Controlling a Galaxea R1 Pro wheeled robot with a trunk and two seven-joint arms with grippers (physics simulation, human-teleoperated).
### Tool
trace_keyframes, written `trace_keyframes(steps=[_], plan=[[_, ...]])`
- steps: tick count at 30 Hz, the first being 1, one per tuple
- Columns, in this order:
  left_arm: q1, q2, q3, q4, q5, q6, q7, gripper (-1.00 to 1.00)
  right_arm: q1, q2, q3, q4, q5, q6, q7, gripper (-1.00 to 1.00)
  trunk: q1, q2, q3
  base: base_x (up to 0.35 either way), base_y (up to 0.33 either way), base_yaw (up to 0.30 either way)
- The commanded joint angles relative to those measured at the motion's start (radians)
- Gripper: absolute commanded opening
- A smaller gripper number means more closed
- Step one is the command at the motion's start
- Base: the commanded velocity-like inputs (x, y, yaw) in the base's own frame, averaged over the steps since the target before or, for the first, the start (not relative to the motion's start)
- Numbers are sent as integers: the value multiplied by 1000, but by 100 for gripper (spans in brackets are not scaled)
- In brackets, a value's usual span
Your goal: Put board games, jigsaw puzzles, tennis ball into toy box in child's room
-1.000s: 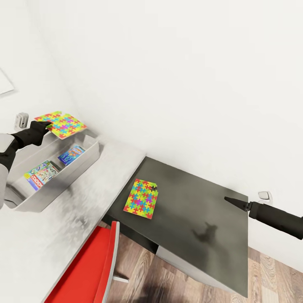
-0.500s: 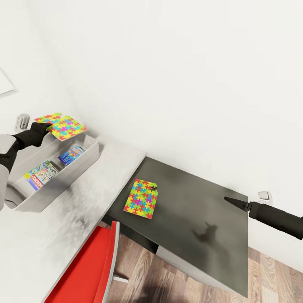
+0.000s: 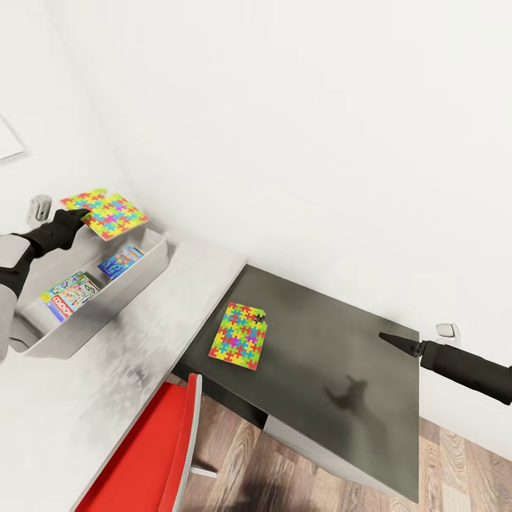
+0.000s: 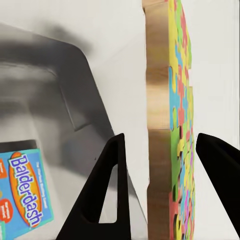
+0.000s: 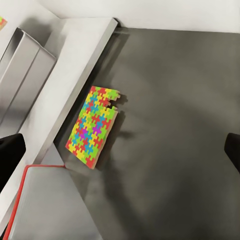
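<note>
A low dark grey cabinet (image 3: pixel 334 377) stands against a plain white wall (image 3: pixel 299 128), its flat top showing soft smudged shadows. A red chair (image 3: pixel 146 455) sits at the cabinet's near left corner, its seat edged by a thin grey frame. Wood-plank floor (image 3: pixel 455 462) shows beyond the cabinet's right edge and under the chair. A small white wall fitting (image 3: pixel 446 330) sits low on the wall, just past the cabinet's far right corner.

Head cam looks down from high over table (image 3: pixel 107 384) and cabinet (image 3: pixel 341 370). L wrist cam sits v. close, edge-on to held puzzle (image 4: pixel 167 125). R wrist cam looks down at cabinet, sharing lying puzzle (image 5: pixel 95 126) w/ head cam.
</note>
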Motion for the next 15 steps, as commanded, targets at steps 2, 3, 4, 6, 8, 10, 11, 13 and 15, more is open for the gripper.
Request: trace_keyframes(steps=[2,3,4,6,8,10,11,13,15], plan=[[9,3,8,0,2,9,-33,-100,-1,0,-1,0,0,6,2,100,0,-1,-1,0,0,0],[9,3,8,0,2,9,-33,-100,-1,0,-1,0,0,6,2,100,0,-1,-1,0,0,0],[14,6,8,0,1,9,-45,-100,-1,0,0,0,0,6,2,100,0,-1,-1,0,0,0],[22,13,8,-1,1,9,-66,-100,-1,0,3,0,0,6,2,100,0,-1,-1,0,0,0],[31,20,9,-4,1,9,-89,-100,-2,0,10,0,0,6,2,100,0,-1,-1,0,0,0],[42,26,10,-5,1,12,-114,-100,-2,0,16,0,0,6,2,100,0,-1,-1,0,0,0],[47,29,10,-6,1,13,-125,-100,-3,0,18,0,0,6,2,100,0,-1,-1,0,0,0],[55,33,10,-6,1,16,-143,-100,-3,0,22,0,0,6,2,100,0,-1,-1,0,0,0],[61,36,11,-6,2,18,-155,-100,-3,0,24,0,0,6,1,100,0,-1,-1,0,0,0]])
